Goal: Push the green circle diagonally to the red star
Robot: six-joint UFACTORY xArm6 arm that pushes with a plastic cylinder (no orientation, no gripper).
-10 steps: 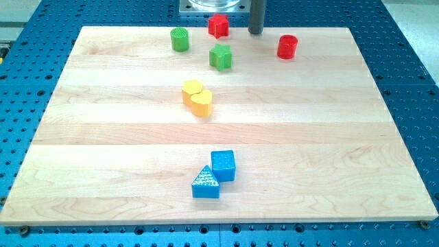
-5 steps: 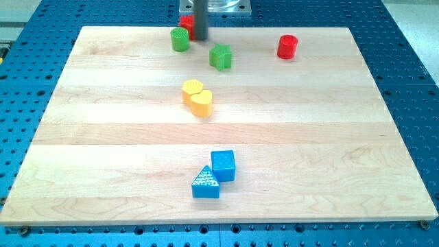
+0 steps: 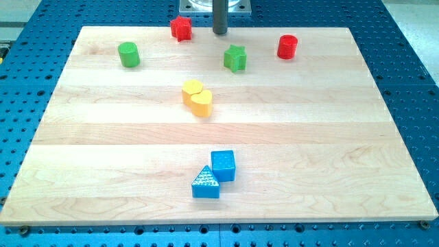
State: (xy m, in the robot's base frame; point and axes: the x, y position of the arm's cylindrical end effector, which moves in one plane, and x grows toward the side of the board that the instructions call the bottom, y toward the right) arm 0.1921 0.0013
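Currently, operator, your view shows my tip (image 3: 219,31) at the view's top edge of the desk (image 3: 82,171), just right of the red star (image 3: 180,28) and apart from it. No gripper on this rig: only the dark rod, so nothing to spread, close or pinch.

Task items:
- green circle (image 3: 128,54): upper left of the board, standing alone, below and to the view's left of the red star, well apart from my tip. It touches nothing.
- red star: near the top edge, left of centre, between the green circle and my tip along the top rows.

Other blocks:
- green star (image 3: 235,57): below and slightly right of my tip, near it but not touching.
- red cylinder (image 3: 287,46): upper right, apart from the green star.
- two yellow blocks, middle of the board, touching each other: the upper yellow block (image 3: 193,90) looks six-sided, like a hexagon; the lower yellow block (image 3: 201,103) is rounded. You cannot settle their exact shapes from this angle.
- blue cube (image 3: 223,165) and blue triangle (image 3: 205,182): toward the view's bottom, centre, pressed side by side, the triangle lower and to the left.

Around the wooden board, blue perforated plate (image 3: 405,75) on all sides.
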